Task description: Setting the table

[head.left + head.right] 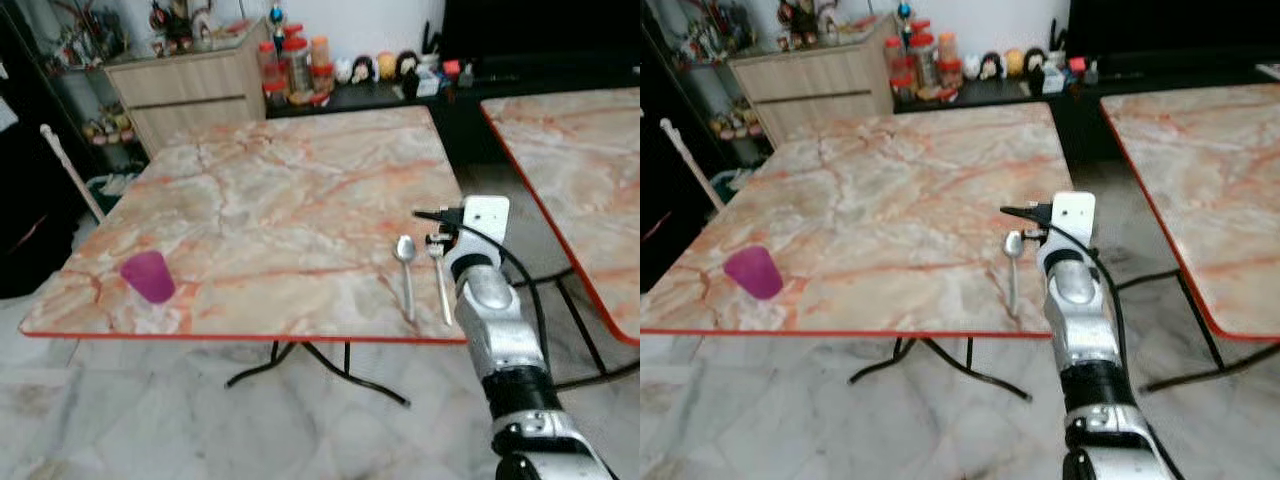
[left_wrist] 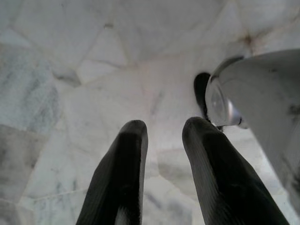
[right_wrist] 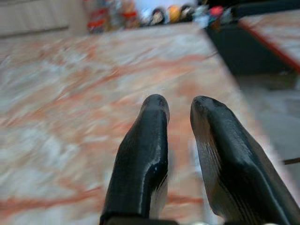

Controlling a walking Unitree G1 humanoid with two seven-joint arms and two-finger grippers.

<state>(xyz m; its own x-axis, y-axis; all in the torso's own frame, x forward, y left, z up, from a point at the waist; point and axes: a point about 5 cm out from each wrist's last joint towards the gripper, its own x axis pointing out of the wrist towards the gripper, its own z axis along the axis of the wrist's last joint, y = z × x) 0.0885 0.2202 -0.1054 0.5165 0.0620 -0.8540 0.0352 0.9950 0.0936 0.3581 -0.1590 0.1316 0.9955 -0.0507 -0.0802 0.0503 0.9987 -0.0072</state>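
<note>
Right wrist view has the right gripper (image 3: 178, 105) above the table (image 1: 280, 190), fingers slightly apart, holding nothing. Just beside the arm lie a fork (image 1: 440, 275) and spoon (image 1: 405, 265), side by side near the table's front edge. A purple cup (image 1: 148, 276) stands well apart at the front left corner. Left gripper (image 2: 161, 129) hangs over the floor (image 2: 70, 70), fingers slightly apart.

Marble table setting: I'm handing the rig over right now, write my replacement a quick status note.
Right hand: raised over the near right part of the orange-veined marble table, fingers slightly apart, holding nothing.
Left hand: hangs idle over the pale floor tiles, fingers apart, empty.
Placed: silver metal spoon and silver metal fork lie side by side near the table's front edge, just ahead of the right arm. Purple plastic cup stands at the near left corner.
Left to do: I see no plate on the table; the cup is far from the cutlery.
</note>
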